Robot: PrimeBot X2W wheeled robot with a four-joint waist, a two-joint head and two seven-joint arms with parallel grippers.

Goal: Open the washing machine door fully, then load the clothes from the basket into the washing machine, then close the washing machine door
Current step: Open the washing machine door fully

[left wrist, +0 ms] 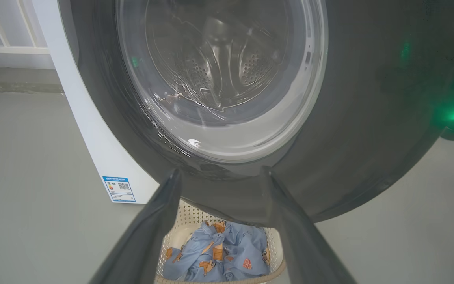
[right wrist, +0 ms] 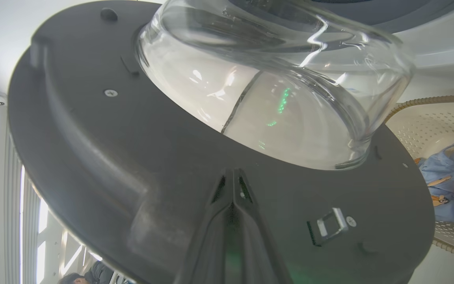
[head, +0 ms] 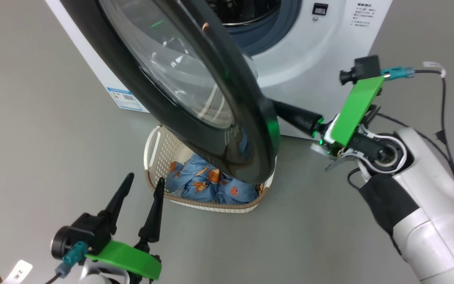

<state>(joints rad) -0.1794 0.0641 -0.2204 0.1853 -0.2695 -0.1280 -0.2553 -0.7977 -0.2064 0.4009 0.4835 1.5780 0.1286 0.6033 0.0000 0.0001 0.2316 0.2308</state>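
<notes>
Grey floor fills the head view, with the washing machine across the top. Its door stands part-way open and slants from upper left to centre, overhanging the basket at lower centre. The clothes lie bunched inside the basket.

The right gripper has its fingers pressed together. Its tips rest on the dark inner face of the door, below the glass bowl and left of the metal latch. The left gripper is spread wide and holds nothing, its tips just beside the basket's near rim.

The step in hand looks like opening the door fully. The next move probably calls for pushing the door further round until it clears the basket, with the tips kept off the glass and latch.
</notes>
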